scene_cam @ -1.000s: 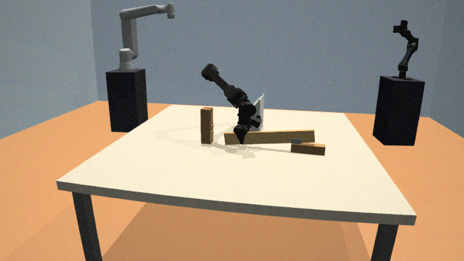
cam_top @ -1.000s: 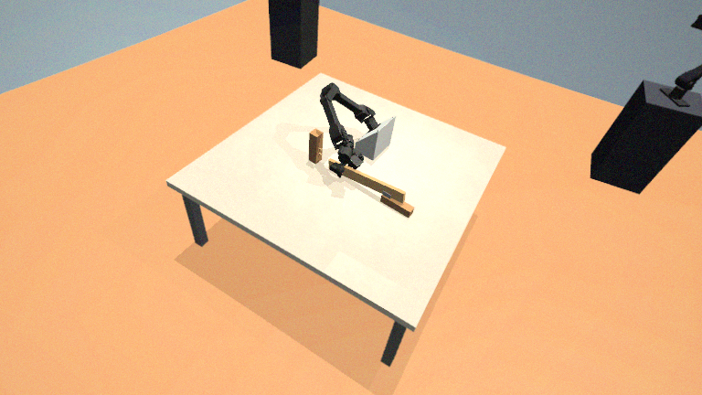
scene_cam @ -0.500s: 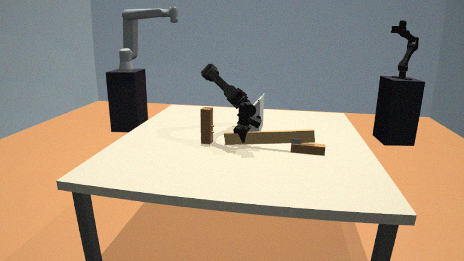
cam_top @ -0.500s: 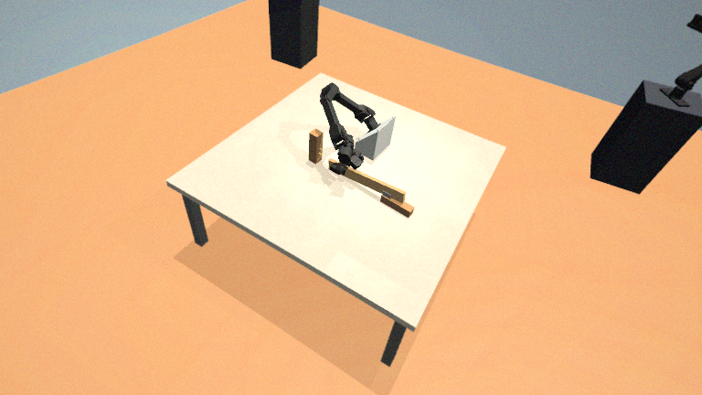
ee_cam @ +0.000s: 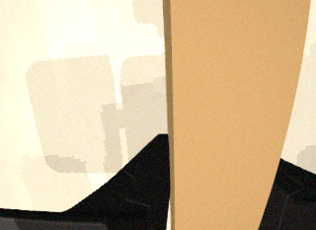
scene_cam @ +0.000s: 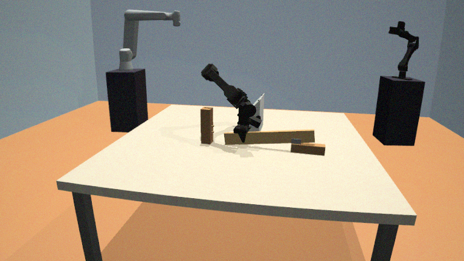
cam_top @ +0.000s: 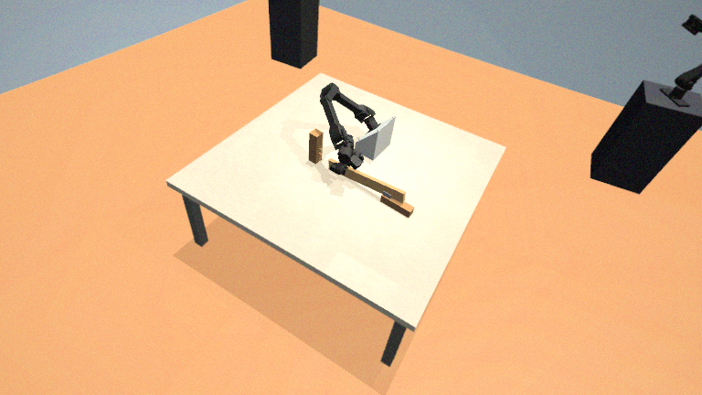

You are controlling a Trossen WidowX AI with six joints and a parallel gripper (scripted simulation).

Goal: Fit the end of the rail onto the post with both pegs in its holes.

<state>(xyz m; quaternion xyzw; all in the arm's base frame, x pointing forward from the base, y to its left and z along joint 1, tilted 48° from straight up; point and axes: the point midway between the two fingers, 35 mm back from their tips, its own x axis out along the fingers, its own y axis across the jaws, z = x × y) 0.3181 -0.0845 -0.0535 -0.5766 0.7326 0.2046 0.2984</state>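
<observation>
The long wooden rail [cam_top: 373, 182] [scene_cam: 273, 137] [ee_cam: 227, 82] slopes slightly, with its far end at the grey bracket [cam_top: 386, 194] [scene_cam: 295, 141] on the low footboard block [cam_top: 396, 206] [scene_cam: 309, 148]. Its near end is low at the table, a short gap from the upright wooden post [cam_top: 314, 147] [scene_cam: 206, 126]. Two small pegs stick out of the post's side toward the rail. My gripper [cam_top: 339, 168] [scene_cam: 242, 138] [ee_cam: 191, 143] points down and is shut on the rail near its near end, one finger on each side. The holes in the rail's end are not visible.
A pale grey panel [cam_top: 377, 139] [scene_cam: 261, 111] stands upright behind the rail, by my arm's base. Beyond the table [cam_top: 290, 215] [scene_cam: 205, 176], two dark pedestals [cam_top: 293, 26] [scene_cam: 395, 111] carry other robot arms.
</observation>
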